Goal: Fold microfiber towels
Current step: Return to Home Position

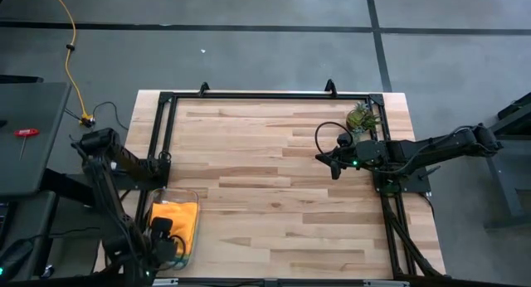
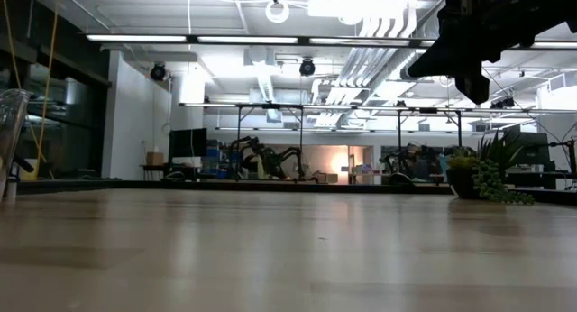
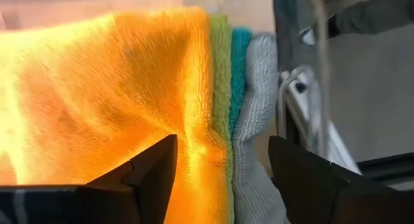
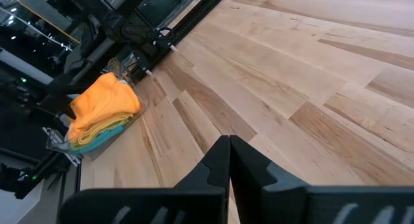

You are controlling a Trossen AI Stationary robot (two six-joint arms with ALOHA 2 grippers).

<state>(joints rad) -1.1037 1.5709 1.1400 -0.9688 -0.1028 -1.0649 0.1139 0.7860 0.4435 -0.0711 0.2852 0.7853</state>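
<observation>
Orange towel (image 3: pixel 97 101) on top in the clear bin (image 1: pixel 162 196), right under the left gripper's (image 3: pixel 223 153) open fingers; right gripper (image 4: pixel 229 146), fingers shut, is way off across the tabletop (image 1: pixel 265 179).

1. This is a robotics lab. A wooden desk (image 1: pixel 274 179) ringed by a black metal frame (image 1: pixel 265 95) carries a left arm (image 1: pixel 104 167) and a right arm (image 1: pixel 431 148).
2. Beyond the desk, an open hall holds more framed stations with dark arms (image 2: pixel 270 159).
3. Above the desk hang strip lights (image 2: pixel 225 39) and bare ducts (image 2: pixel 361 50).
4. Around the desk lies grey floor (image 1: pixel 249 46), crossed by a yellow cable (image 1: pixel 71 26).
</observation>
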